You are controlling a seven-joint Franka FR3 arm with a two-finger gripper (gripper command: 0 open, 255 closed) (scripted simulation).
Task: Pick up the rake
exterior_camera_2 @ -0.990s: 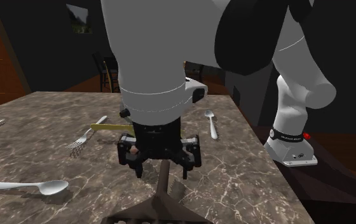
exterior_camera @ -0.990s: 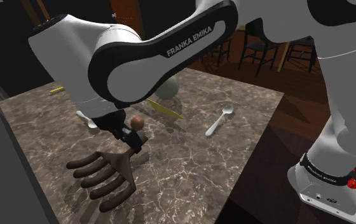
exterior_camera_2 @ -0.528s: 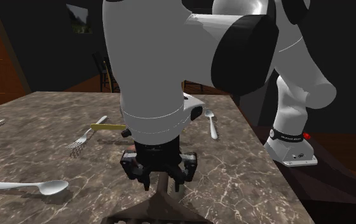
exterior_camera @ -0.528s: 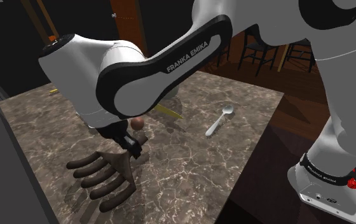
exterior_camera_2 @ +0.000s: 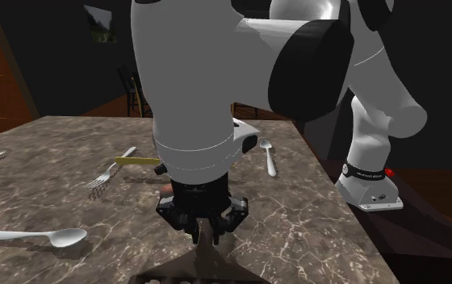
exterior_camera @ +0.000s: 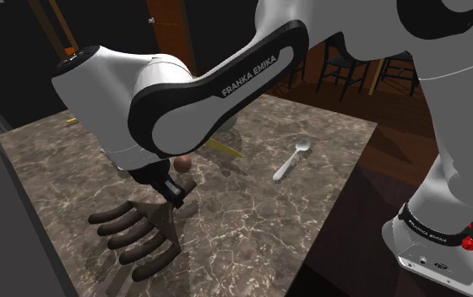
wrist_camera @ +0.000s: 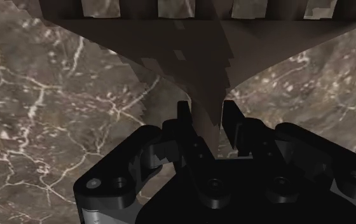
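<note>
Shoulder view, lower left: my gripper (exterior_camera: 176, 195) is clenched on the dark rake (exterior_camera: 135, 240) by its neck, on the marbled tabletop (exterior_camera: 260, 211).

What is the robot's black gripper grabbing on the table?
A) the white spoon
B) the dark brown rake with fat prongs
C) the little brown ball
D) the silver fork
B: in the wrist view the black gripper has its two fingers closed on the narrow neck of the dark brown rake.

Dark brown rake (exterior_camera: 154, 221), lying flat
</note>
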